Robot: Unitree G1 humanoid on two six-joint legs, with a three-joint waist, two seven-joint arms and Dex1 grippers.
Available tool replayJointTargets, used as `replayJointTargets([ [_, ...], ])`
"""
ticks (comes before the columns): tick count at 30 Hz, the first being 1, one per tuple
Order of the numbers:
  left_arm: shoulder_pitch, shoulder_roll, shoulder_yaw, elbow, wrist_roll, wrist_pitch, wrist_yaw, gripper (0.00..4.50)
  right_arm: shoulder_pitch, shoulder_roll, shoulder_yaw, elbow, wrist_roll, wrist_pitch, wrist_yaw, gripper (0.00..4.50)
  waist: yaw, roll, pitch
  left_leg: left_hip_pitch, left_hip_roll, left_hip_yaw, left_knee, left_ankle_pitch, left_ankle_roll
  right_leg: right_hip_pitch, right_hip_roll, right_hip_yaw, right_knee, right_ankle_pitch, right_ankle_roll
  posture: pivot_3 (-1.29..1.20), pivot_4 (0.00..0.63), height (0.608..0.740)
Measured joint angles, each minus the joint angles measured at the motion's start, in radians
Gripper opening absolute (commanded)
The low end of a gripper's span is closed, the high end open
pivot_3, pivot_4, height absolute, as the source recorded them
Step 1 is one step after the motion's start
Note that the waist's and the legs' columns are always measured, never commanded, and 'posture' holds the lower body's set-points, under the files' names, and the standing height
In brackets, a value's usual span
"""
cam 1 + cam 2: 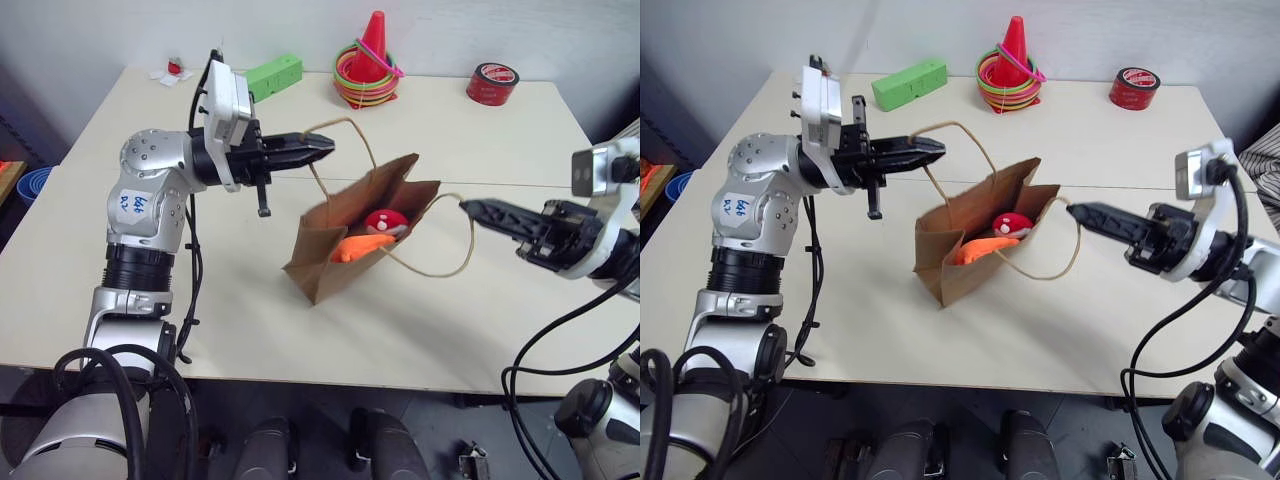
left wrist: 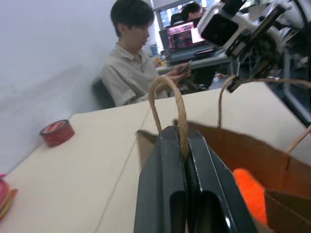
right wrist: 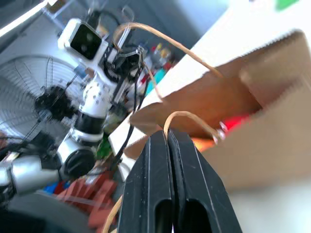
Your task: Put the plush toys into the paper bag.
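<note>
Paper bag (image 1: 345,250) sitting mid-table (image 1: 120,260), leaning, mouth spread, with the red plush toy (image 1: 385,222) and the orange plush toy (image 1: 362,247) both already inside. Left gripper (image 1: 318,146) pinched shut on the far loop handle (image 1: 345,125), right gripper (image 1: 470,208) clamped on the near handle (image 1: 440,268). Probably very light, soft cargo, thin crushable kraft (handles look like the only sensible grip, a hard tug might tear them). Plenty of bare tabletop around the bag; green block (image 1: 273,74), ring cone (image 1: 371,62) and tape roll (image 1: 492,83) well apart along the back edge.
</note>
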Motion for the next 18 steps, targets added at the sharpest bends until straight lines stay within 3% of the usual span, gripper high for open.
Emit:
replayJointTargets([
  [5,-0.021,-0.016,0.006,0.097,0.028,-0.086,0.000,0.00,-0.012,0.037,-0.006,0.008,0.098,-0.026,-0.143,0.04,0.001,0.000,0.000,0.000,0.000,0.000,0.000,0.000,0.000,0.000,0.000,0.000,0.000,0.000,0.000,0.00,0.150,0.740],
  [6,-0.021,-0.022,0.006,0.100,0.029,-0.092,-0.006,0.19,-0.001,0.052,-0.002,0.007,0.116,-0.042,-0.169,0.01,0.001,0.000,0.000,-0.001,0.000,0.000,0.000,0.000,0.000,0.000,0.000,0.000,0.000,0.000,0.000,0.00,0.150,0.740],
  [9,-0.020,-0.017,0.005,0.095,0.028,-0.080,-0.032,0.78,0.022,0.089,0.015,-0.020,0.128,-0.136,-0.230,0.57,0.001,0.000,0.000,-0.001,-0.001,0.000,0.000,0.000,0.000,-0.001,0.002,0.000,0.000,0.000,0.000,0.00,0.150,0.740],
  [18,0.050,0.112,0.031,0.061,0.025,0.022,-0.047,3.52,0.204,-0.044,0.107,-0.150,0.203,-0.254,-0.204,3.53,0.001,0.000,0.000,-0.001,0.000,0.000,-0.001,-0.001,0.001,0.000,0.001,0.000,-0.001,0.000,0.000,0.00,0.150,0.740],
])
